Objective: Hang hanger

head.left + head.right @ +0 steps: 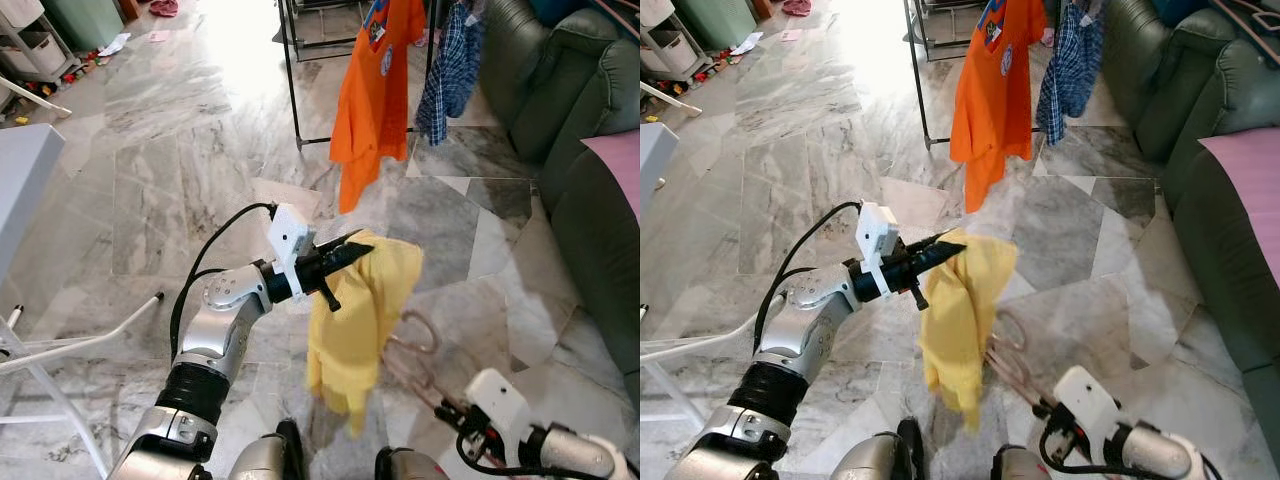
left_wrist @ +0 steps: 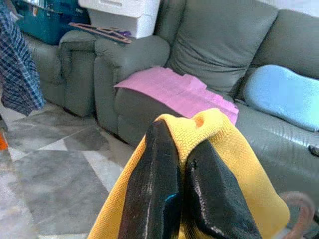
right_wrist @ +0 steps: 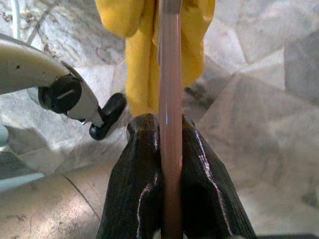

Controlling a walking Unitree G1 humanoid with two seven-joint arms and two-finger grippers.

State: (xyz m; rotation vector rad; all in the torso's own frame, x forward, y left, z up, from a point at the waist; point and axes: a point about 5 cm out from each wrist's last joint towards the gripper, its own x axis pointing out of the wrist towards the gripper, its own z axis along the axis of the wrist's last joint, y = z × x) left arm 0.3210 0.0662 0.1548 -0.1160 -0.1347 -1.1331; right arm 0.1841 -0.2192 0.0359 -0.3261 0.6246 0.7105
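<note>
**Garment and hanger both in hand, rack still ahead**

On the left, the left tool [image 1: 352, 252] is reaching forward at mid-height and pinching a yellow garment [image 1: 358, 318] near its top edge; the left wrist view is showing its two black fingers [image 2: 152, 189] pressed together with yellow knit bunched between them. The cloth is hanging down freely from that grip, well above the marble floor [image 1: 180, 170].

Just right of the garment, a pink hanger [image 1: 408, 352] is showing its curved end beside the lower folds, partly hidden by the cloth. Whether it is already threaded into the garment is not clear.

Further right and low, the right tool [image 3: 171, 164] is clamping narrowly on the hanger's pink bar, which is running straight up between its fingers toward the yellow cloth.

Ahead, well apart from both arms, a black clothes rack [image 1: 291, 75] is carrying an orange shirt [image 1: 375, 95] and a blue plaid shirt [image 1: 452, 70], with a grey-green sofa [image 1: 580, 120] at the far right.

By my reading, the pick-up is done; seating the garment on the hanger, closing the gap to the rack and hooking on are all left.
</note>
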